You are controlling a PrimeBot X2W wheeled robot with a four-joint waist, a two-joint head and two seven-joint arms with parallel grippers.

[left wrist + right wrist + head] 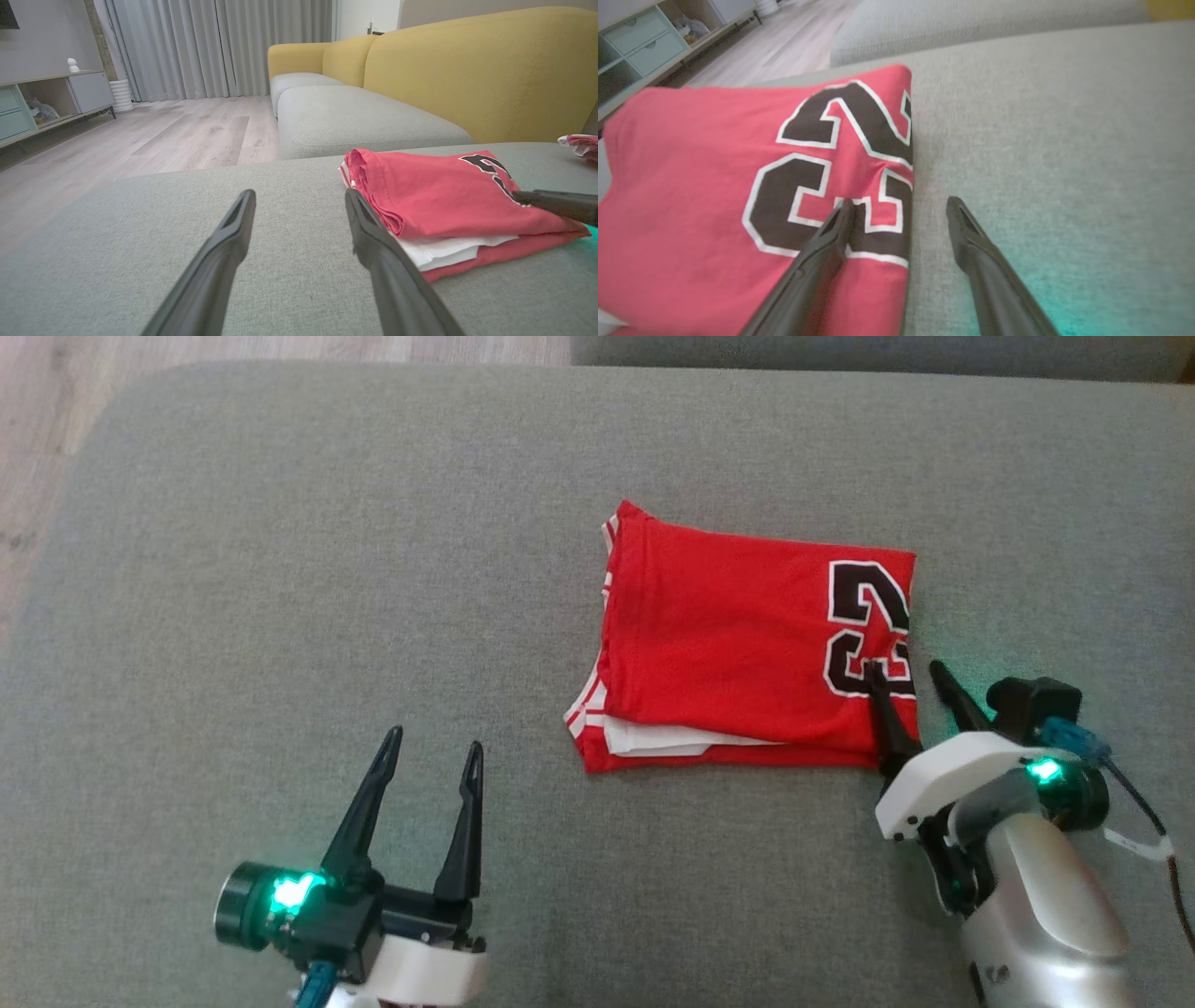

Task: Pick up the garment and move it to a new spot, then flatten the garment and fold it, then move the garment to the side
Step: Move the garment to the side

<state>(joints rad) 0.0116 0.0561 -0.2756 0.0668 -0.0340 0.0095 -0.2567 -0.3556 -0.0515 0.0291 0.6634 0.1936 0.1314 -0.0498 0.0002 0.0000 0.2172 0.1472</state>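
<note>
Right gripper [904,669] straddles an edge of the garment [738,644], fingers apart; left gripper [436,740], likewise spread, points forward.

**One number on the red jersey**

Standing by the couch, the only thing I can read is a big black number [868,627] with white outlines, printed on the folded red jersey [728,653], right of centre in the head view. It lies sideways along the jersey's right edge. The upper digit is a 2. The lower one looks like a 3, partly wrapped over the fold and crossed by one finger of the right gripper [904,668].
</note>
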